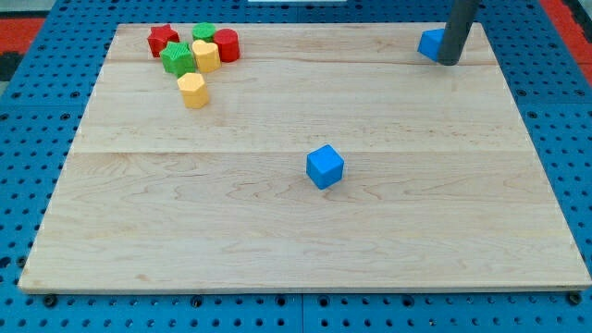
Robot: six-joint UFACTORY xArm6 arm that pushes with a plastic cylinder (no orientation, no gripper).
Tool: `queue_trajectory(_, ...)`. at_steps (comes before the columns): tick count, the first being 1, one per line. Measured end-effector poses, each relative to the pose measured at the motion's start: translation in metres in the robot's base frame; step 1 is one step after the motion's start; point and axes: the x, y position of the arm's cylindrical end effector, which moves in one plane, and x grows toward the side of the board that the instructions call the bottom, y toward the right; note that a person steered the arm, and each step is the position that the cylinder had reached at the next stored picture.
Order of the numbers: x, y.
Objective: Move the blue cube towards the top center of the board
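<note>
A blue cube [325, 166] sits near the middle of the wooden board [305, 231], a little right of centre. My tip [449, 61] rests at the view's top right, far from the cube. It touches the right side of a second blue block [430, 43], whose shape is partly hidden by the rod.
A cluster sits at the view's top left: a red block [163, 40], a green block [178, 58], a second green block [204, 32], a yellow block [206, 55] and a red cylinder [227, 44]. Another yellow block [193, 90] lies just below them.
</note>
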Motion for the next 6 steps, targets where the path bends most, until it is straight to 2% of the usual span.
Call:
queue_trajectory(2,-0.014,-0.008)
queue_trajectory(3,0.113,-0.011)
queue_trajectory(4,0.212,-0.089)
queue_trajectory(5,0.221,-0.175)
queue_trajectory(6,0.198,-0.219)
